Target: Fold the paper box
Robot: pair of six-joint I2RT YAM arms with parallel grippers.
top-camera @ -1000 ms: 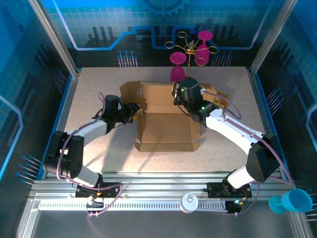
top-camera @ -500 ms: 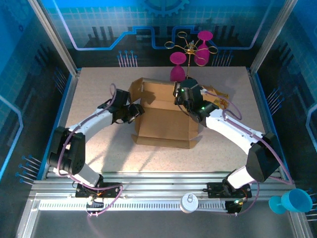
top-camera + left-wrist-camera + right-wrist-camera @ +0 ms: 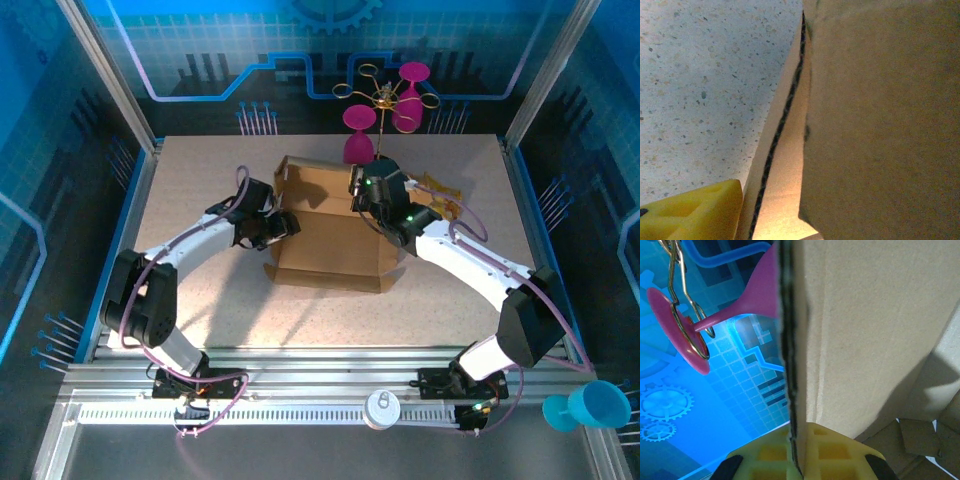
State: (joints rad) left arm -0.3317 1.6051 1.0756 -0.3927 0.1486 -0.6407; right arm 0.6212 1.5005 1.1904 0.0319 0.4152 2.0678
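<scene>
Though partly raised, the paper box [image 3: 330,250] is plain brown; creased.

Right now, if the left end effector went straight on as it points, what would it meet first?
The paper box: the left end effector points into its left side wall, seemingly touching it.

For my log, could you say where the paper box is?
In the top view the paper box sits mid-table, between the left gripper and the right gripper, near the pink glasses.
</scene>
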